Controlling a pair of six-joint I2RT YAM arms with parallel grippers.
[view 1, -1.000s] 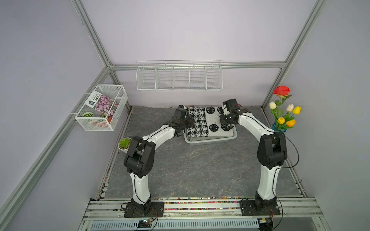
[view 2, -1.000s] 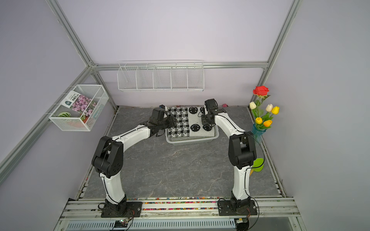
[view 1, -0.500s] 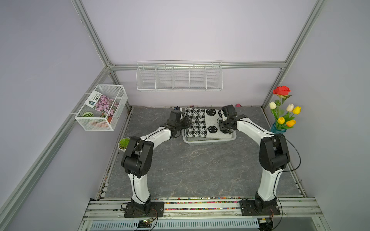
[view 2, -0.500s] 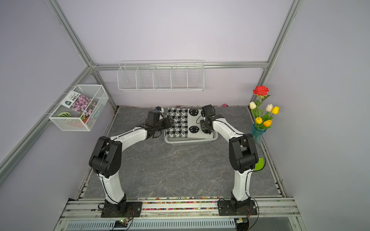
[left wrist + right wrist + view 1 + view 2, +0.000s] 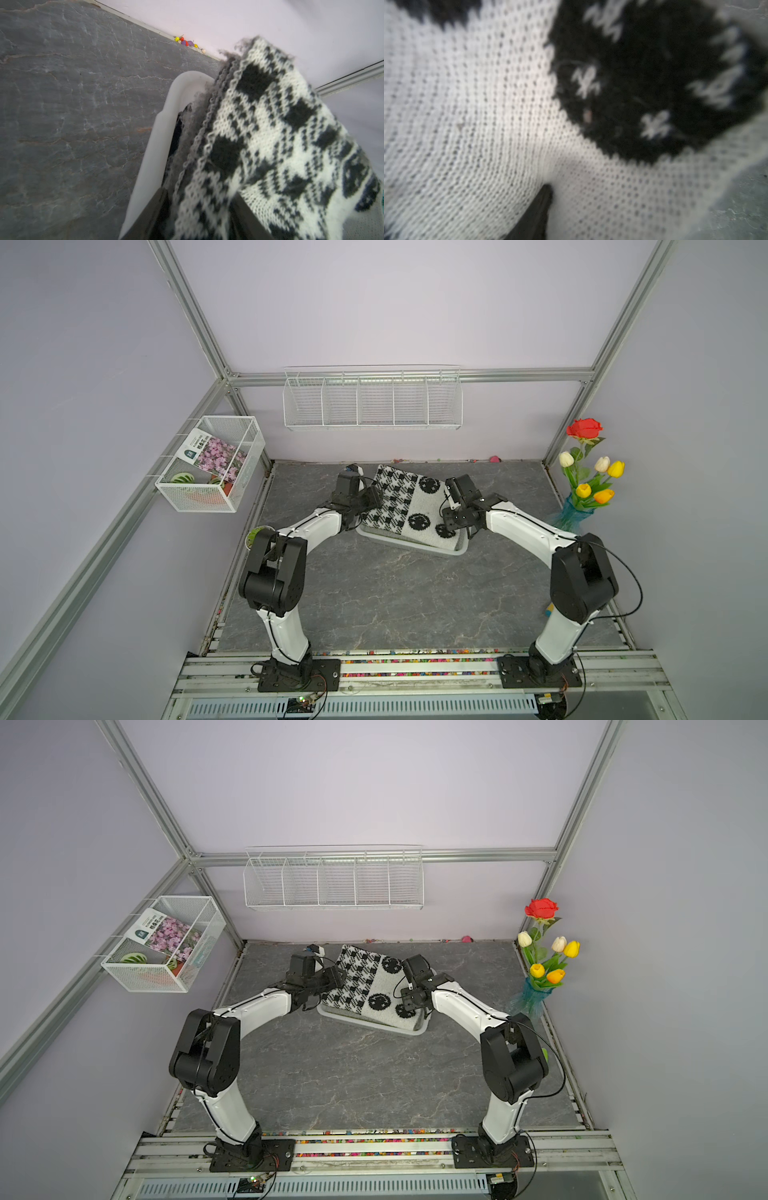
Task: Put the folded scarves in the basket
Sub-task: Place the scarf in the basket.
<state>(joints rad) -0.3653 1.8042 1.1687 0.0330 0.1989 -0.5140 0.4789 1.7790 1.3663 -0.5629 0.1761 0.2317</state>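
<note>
Grey surface (image 5: 395,597) carries the basket (image 5: 419,549); left jaws and right jaws clamp the scarf (image 5: 409,506), tilted inside it; we judge uneven release could drape it over the rim.

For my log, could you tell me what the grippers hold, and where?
The folded scarf: left gripper at one side edge, right gripper at the opposite.

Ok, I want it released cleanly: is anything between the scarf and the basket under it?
Nothing visible does. The scarf, gripped by the left end effector and right end effector, rests tilted in the basket, whose visible rim is bare; the inside beneath is hidden.
</note>
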